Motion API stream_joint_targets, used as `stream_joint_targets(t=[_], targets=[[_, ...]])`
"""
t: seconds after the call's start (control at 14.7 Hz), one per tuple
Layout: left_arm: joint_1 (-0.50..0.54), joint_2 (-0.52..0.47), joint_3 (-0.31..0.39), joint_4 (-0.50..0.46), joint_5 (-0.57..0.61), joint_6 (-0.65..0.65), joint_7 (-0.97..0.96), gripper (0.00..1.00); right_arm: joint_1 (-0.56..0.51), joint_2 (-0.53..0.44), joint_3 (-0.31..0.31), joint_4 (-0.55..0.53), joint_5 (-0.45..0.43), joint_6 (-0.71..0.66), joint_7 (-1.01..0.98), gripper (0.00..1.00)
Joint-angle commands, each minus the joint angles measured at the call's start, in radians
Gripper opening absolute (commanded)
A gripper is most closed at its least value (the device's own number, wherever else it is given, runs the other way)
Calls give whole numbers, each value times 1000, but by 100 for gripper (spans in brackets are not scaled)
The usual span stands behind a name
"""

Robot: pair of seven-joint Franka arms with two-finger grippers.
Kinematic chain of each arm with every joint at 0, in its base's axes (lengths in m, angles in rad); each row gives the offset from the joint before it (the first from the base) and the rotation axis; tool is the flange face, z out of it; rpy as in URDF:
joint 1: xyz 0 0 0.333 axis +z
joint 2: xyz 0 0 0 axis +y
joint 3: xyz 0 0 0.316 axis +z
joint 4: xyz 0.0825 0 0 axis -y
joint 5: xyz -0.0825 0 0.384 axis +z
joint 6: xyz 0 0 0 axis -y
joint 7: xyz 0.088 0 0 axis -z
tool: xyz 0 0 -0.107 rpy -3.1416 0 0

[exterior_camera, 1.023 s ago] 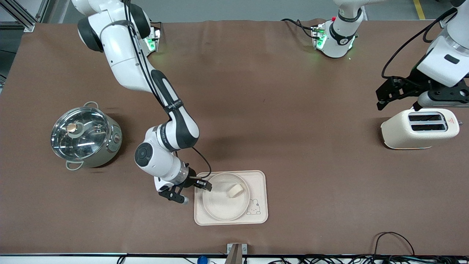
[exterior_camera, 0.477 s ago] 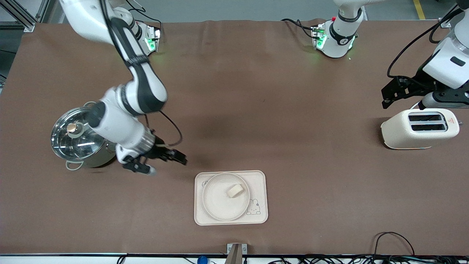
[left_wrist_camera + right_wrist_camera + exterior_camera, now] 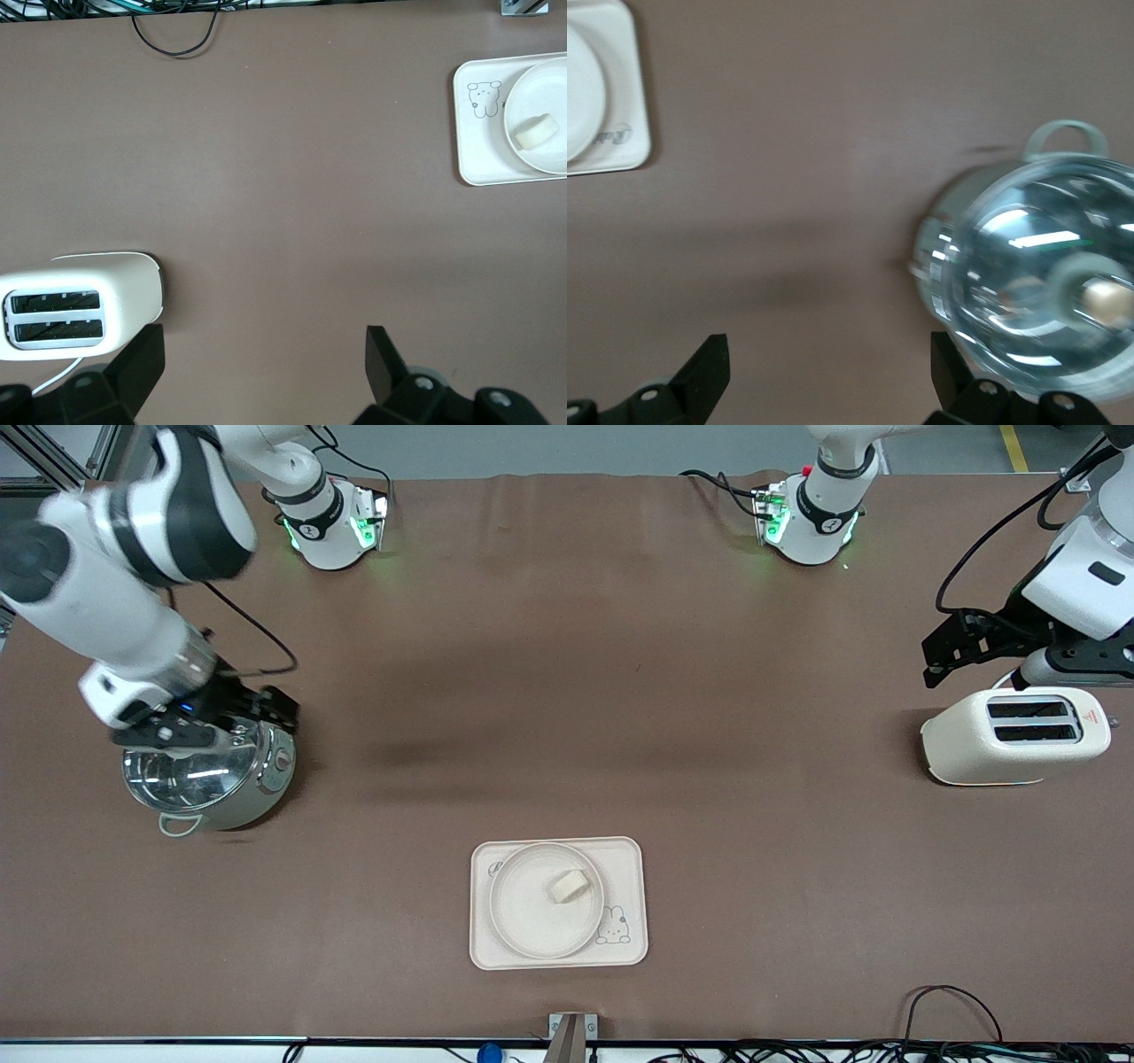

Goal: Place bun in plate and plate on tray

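The counter [image 3: 620, 691] carries everything the task asks for in its finished arrangement: the tray [image 3: 631, 868] lies near the front camera, the plate [image 3: 523, 917] sits on it, and the bun [image 3: 568, 886] rests in the plate, toward the rim nearest the bunny drawing. By the look of it both placements are done, so the step in hand is simply to clear away. Doing that well means keeping both arms high and well apart from the tray, so nothing nudges the plate, and giving the lidded steel pot [image 3: 208, 779] and the toaster [image 3: 1014, 735] room.

The right claw [image 3: 208, 722] hangs over the pot at the right arm's end of the counter, fingers spread wide and holding nothing. The left claw [image 3: 966, 646] waits above the toaster, likewise spread wide and empty.

The front view alone shows both arms and the whole tray together. The left wrist view shows the toaster's two slots, plus the tray, plate and bun far off. The right wrist view shows the pot's glass lid with its knob close up, but only one corner of the tray, and no bun.
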Motion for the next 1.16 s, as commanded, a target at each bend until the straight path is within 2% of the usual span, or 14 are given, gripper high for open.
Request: stream_joint_targets(t=[0.0,0.07,0.14,0.2,0.34,0.55,0.75,0.89,1.09], targets=[[-30,-11,24,1,-15,8,14,100,-156,-46,71,71,-27,-142,-28,100],[-125,-20,106,1,-13,7,3,100,-243,-57,156,114,-27,-201,-56,100],[-230,-24,242,1,-21,8,6,100,-316,-63,229,158,-30,-251,-71,100],[-300,-18,330,3,-21,5,9,100,-352,-63,254,207,-32,-293,-74,100],[-305,-16,345,3,-24,7,10,100,-371,-60,257,260,-33,-318,-74,100],[-300,-14,348,6,-24,7,29,100,-382,-60,260,265,-36,-319,-90,100],[-302,34,349,76,-24,8,21,100,-386,-55,248,294,-39,-322,-189,100],[-303,38,349,76,-25,5,17,100,-408,-55,249,294,-38,-322,-219,100],[-290,35,349,76,-44,-67,21,100,-418,-54,249,295,-38,-322,-222,100]])
